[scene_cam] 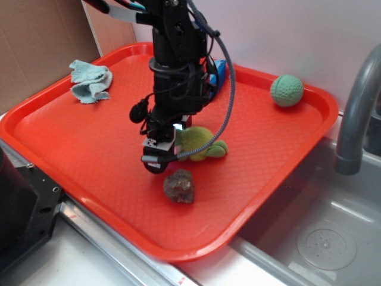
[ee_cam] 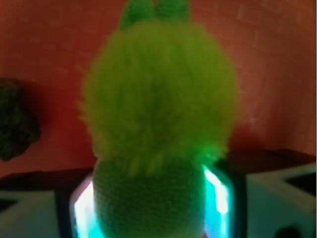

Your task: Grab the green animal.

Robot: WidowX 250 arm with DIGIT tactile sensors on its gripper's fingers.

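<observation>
Setting: red tray (scene_cam: 71,143) sat beside a grey sink (scene_cam: 321,238), with a faucet (scene_cam: 357,113) at the right edge.

Green animal: small plush turtle (scene_cam: 199,142) lay near the middle of the tray, fuzzy yellow-green shell up, darker green limbs toward the right. Wrist view filled with it: shell (ee_cam: 158,94) ahead, a knitted darker part (ee_cam: 148,203) lying between the fingers.

End effector: end effector (scene_cam: 159,152) was low on the tray at the turtle's left end. In the wrist view both fingers (ee_cam: 29,213) flanked the knitted part, apparently touching it on either side. Jaws part-open, roughly at the width of that part; whether they were actually squeezing it I could not tell.

Neighbours: brown lumpy rock (scene_cam: 179,185) just near of the end effector, apart from the turtle. Teal-green textured ball (scene_cam: 287,90) far right, well apart. Pale blue cloth (scene_cam: 89,81) crumpled at the far left. A blue object (scene_cam: 220,72) showed partly behind the arm, unidentified.

Handling, judged: light, soft, compressible; fuzzy pile likely gives good friction, not fragile. The knitted end looked narrow enough to pinch, but it may sag or swing when lifted. A hold across the shell would be steadier, though wider.

Step, judged: closing on the toy; lift not yet begun.
</observation>
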